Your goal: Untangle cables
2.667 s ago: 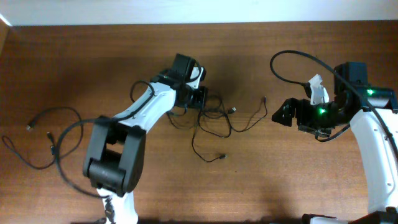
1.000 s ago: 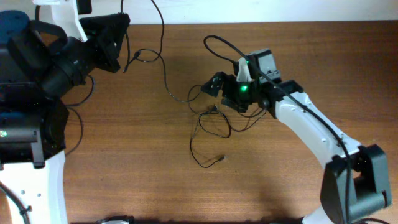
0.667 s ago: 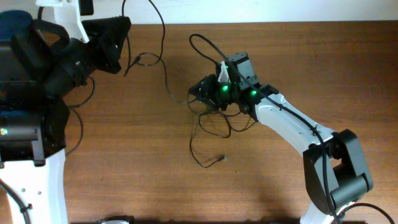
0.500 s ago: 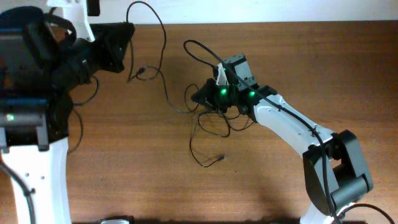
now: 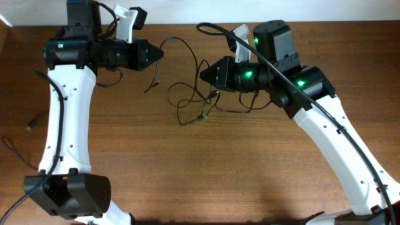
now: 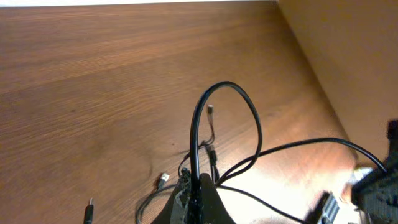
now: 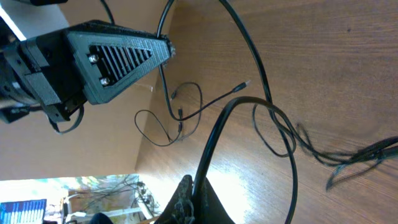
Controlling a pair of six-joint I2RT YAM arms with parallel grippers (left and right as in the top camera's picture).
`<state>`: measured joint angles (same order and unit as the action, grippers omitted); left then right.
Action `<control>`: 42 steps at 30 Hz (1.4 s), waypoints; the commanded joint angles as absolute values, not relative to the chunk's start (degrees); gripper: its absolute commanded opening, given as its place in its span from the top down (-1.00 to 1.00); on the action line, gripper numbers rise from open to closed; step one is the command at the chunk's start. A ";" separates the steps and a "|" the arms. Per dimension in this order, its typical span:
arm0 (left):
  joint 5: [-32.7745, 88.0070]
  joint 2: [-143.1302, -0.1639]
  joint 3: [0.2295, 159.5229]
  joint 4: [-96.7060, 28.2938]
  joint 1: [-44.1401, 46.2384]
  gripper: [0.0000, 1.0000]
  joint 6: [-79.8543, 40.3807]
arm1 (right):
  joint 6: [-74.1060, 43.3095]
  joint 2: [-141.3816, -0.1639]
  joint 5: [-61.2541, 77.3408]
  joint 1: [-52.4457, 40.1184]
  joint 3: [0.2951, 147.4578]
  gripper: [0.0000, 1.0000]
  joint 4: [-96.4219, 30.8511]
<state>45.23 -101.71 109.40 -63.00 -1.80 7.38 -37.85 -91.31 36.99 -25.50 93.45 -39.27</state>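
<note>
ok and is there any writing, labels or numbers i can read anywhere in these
None can be read.
Left arm and right arm: only green lights, no lettering.
Cables and table: no marks.
Blue thing in the corner of the right wrist view: too blurred to read.

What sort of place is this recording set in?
Likely a robotics lab bench: a brown wooden table, a white left robot arm and white right robot arm, and thin black cables strung between them.
</note>
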 commanded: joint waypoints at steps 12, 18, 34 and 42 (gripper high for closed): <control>70.57 -115.26 109.56 -69.19 9.80 0.44 30.35 | -30.44 -90.67 35.33 -25.36 94.63 0.92 -42.22; 72.49 -116.79 109.56 -74.26 9.65 0.07 42.22 | -30.87 -90.67 36.01 -22.76 94.63 0.92 -41.85; 71.29 -116.79 109.54 -77.21 9.76 0.07 51.13 | -31.09 -90.74 36.47 -20.32 94.63 0.92 -40.95; 75.66 -117.21 109.54 -71.24 13.15 0.30 51.07 | -31.11 -91.35 41.74 -20.32 94.63 0.92 -40.97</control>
<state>73.93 -116.16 109.40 -72.34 11.66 50.02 -31.29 -91.31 38.61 -20.53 93.49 -41.30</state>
